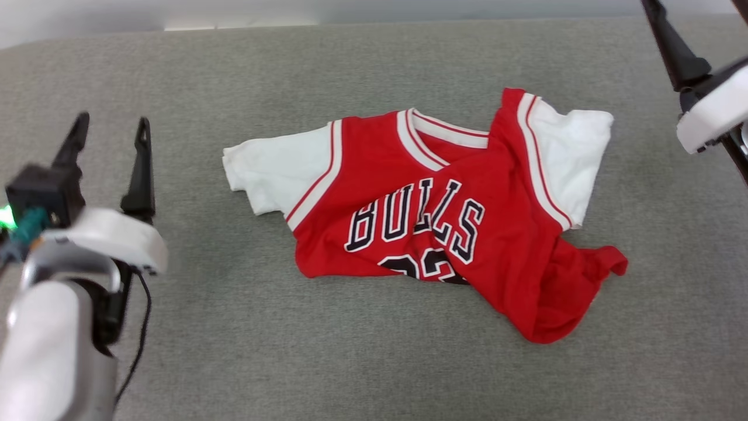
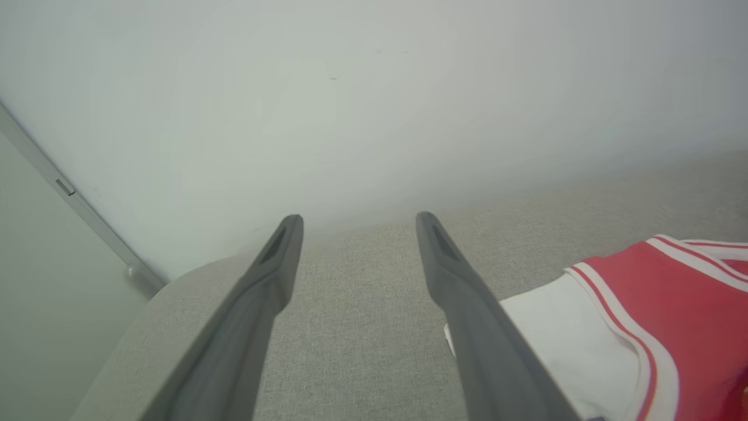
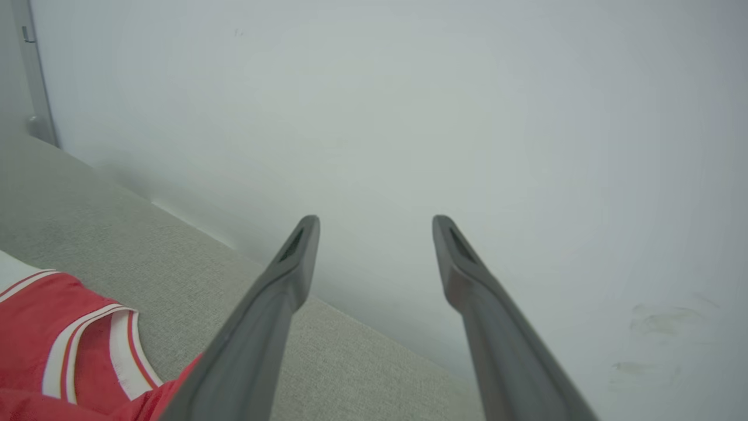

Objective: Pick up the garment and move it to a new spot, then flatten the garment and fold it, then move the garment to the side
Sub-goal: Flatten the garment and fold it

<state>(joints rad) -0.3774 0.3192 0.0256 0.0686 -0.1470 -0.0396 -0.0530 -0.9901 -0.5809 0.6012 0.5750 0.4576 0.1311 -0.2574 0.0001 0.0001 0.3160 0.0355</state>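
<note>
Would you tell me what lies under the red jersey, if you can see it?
The garment rests on the grey fabric surface. Whatever its rumpled folds cover, including the number's lower half, is hidden.

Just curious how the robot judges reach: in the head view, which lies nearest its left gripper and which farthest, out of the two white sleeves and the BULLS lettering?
From the left gripper:
1. Left white sleeve, on the side facing that gripper.
2. BULLS lettering, mid-chest.
3. Right white sleeve, on the far side.
</note>
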